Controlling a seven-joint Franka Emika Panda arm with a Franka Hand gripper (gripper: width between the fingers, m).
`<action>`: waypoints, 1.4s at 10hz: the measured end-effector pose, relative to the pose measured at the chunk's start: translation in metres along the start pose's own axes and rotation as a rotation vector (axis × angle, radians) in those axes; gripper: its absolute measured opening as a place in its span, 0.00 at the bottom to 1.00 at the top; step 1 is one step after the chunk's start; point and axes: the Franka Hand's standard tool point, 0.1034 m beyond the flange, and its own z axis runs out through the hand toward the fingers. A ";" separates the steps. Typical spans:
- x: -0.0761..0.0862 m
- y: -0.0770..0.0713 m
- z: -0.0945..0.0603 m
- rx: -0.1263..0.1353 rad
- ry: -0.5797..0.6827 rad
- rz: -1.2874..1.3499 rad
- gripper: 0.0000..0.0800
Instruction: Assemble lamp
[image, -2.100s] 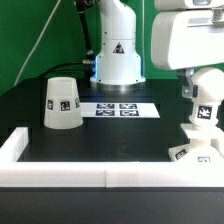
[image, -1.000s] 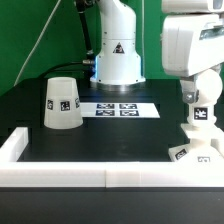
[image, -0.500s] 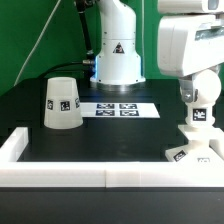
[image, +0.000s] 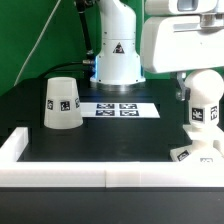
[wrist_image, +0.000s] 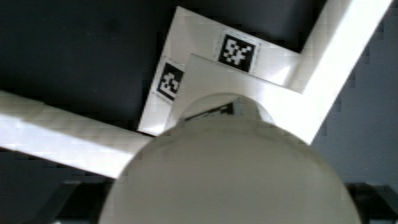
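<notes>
The round-headed bulb (image: 205, 104) stands upright on the flat square base (image: 188, 153) at the exterior view's right, in the corner of the white wall. My gripper (image: 199, 88) comes down on the bulb's head and is shut on it. In the wrist view the bulb (wrist_image: 217, 170) fills the space between the jaws, with the tagged base (wrist_image: 214, 70) below it. The cone shade (image: 62, 103) stands alone at the exterior view's left, small end up.
The marker board (image: 120, 109) lies flat in the middle at the back. The robot pedestal (image: 117, 55) stands behind it. A low white wall (image: 100, 176) runs along the front and both sides.
My hand has turned and shifted toward the exterior view's left over the bulb. The bulb has turned and the base has shifted slightly. The shade has not moved.
</notes>
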 end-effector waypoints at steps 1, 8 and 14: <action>0.000 -0.001 0.000 -0.001 0.001 0.098 0.72; 0.004 -0.002 -0.002 -0.001 -0.036 0.635 0.72; 0.002 -0.006 -0.001 0.018 -0.059 1.064 0.72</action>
